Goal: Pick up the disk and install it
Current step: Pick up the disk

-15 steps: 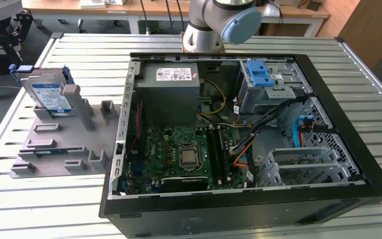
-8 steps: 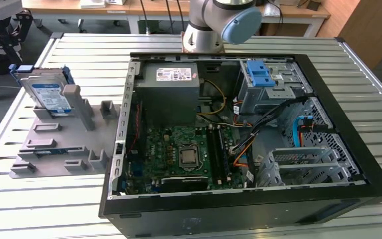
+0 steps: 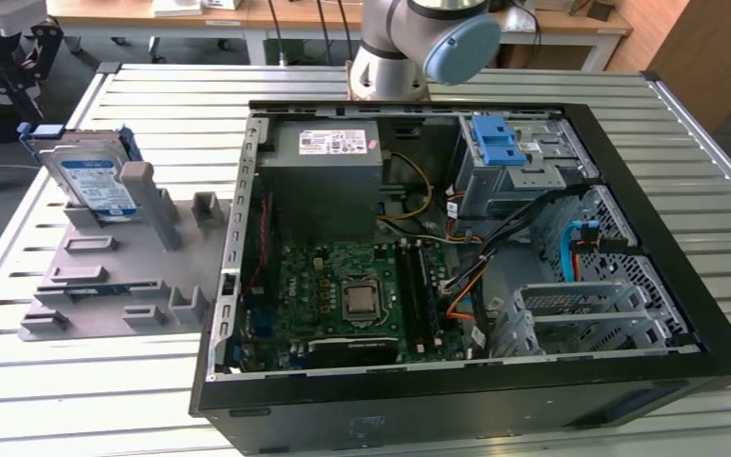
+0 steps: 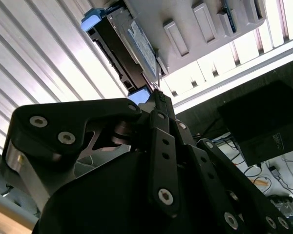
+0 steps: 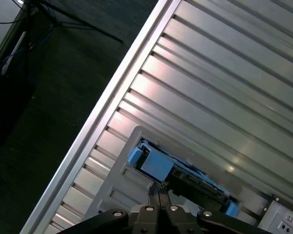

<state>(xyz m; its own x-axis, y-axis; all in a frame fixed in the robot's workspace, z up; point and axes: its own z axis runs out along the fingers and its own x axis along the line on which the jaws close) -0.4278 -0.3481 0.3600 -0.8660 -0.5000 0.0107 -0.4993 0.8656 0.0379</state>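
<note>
The disk (image 3: 92, 181) stands on edge in a grey holder (image 3: 99, 286) by the table's (image 3: 87, 400) edge at the exterior view's left, beside the open computer case (image 3: 670, 314). Its label faces the exterior view. Both wrist views show my claw (image 5: 158, 188) (image 4: 156, 93) near it, fingers pressed together, gripping nothing.

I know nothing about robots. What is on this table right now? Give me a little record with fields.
Disk: stands on edge in the grey holder, at the exterior view's left
Gripper: fingertips together, holding nothing, pointed toward the disk in both wrist views
Computer case: open, lying on the slatted table beside the holder
Installed: not yet
</note>
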